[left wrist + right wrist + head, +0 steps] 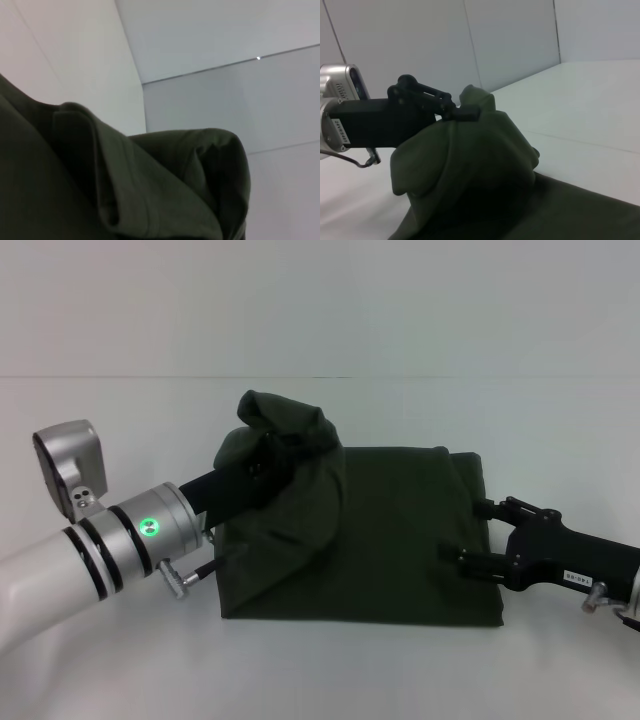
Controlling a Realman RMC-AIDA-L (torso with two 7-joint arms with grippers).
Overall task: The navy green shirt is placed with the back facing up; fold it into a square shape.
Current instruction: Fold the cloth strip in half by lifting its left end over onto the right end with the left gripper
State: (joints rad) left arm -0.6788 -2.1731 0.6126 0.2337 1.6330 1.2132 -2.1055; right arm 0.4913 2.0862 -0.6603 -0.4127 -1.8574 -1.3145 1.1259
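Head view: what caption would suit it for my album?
Left gripper lifts a bunched edge of the shirt while the right gripper rests at its opposite edge.

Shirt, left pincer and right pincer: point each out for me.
navy green shirt (400,540): head view, on its flat folded part.
left pincer (462,114): right wrist view, at the tips pinching the raised cloth.
right pincer (470,535): head view, between its fingertips at the shirt's edge.

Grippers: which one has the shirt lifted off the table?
The left gripper: it holds a bunched fold of the dark olive-green cotton shirt raised. The right gripper stays low at the shirt's flat edge.
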